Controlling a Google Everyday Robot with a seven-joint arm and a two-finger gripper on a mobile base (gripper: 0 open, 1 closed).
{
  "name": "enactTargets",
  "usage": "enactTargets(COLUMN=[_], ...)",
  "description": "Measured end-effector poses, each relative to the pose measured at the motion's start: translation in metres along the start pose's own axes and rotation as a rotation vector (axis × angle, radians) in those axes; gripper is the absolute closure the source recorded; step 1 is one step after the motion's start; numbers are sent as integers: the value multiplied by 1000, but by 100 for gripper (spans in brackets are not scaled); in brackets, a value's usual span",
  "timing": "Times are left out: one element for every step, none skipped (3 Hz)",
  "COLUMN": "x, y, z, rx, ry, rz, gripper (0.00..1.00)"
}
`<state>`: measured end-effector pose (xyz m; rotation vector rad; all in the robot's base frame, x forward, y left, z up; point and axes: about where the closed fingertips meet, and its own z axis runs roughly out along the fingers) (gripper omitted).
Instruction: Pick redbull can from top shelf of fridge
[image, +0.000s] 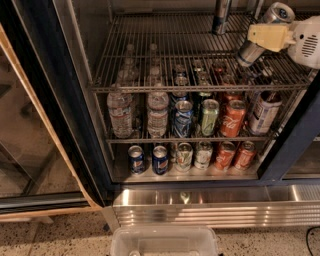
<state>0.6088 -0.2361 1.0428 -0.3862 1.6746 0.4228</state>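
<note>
My tool (266, 36) reaches in from the right, clenched on the tilted redbull can (248, 51) above the right end of the top shelf (165, 55). Another slim can (220, 17) stands behind, with water bottles (120, 112) and soda cans (232, 118) racked below.

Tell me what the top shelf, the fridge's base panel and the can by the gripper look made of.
Top shelf: probably chrome-plated steel wire, judging by its thin shiny rods. Base panel: looks like stainless steel, ribbed, with soft reflections. Redbull can, tilted at the gripper in the upper right: likely aluminium, with a glossy silver top.
</note>
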Motion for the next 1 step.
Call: enactTargets(x=[-3], y=[4], z=[-14], rx=[-42], ry=[-25], rz=[18], gripper=[100])
